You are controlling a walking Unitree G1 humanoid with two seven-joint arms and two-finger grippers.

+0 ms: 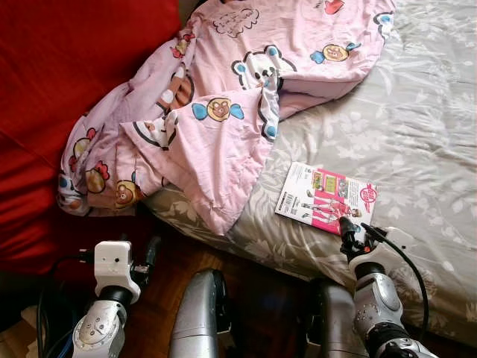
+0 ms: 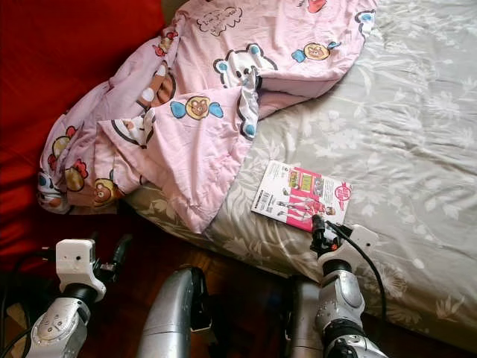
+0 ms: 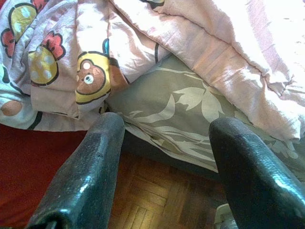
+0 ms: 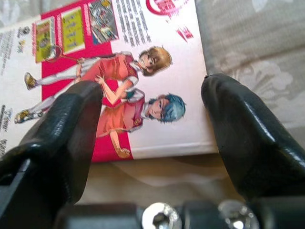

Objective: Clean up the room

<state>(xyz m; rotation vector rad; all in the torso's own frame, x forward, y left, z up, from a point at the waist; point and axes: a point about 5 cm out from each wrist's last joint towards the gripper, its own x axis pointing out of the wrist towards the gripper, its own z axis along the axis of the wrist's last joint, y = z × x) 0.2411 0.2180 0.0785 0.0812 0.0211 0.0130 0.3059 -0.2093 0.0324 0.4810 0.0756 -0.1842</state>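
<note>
A pink and white comic book (image 1: 326,198) lies flat on the grey floral bed sheet (image 1: 417,134) near the bed's front edge. My right gripper (image 1: 350,233) is just at the book's near edge, open, with its two black fingers (image 4: 71,138) astride the book's (image 4: 138,86) lower corner. A pink cartoon-print blanket (image 1: 216,104) is bunched over the bed's left corner. My left gripper (image 1: 151,252) is held low by that corner, open with nothing between its fingers (image 3: 90,167), facing the blanket's (image 3: 143,43) hanging fold.
A red sofa or cover (image 1: 67,67) fills the left side beside the bed. Wooden parquet floor (image 1: 246,280) shows between my body and the bed edge. Black cables (image 1: 45,298) run at the lower left.
</note>
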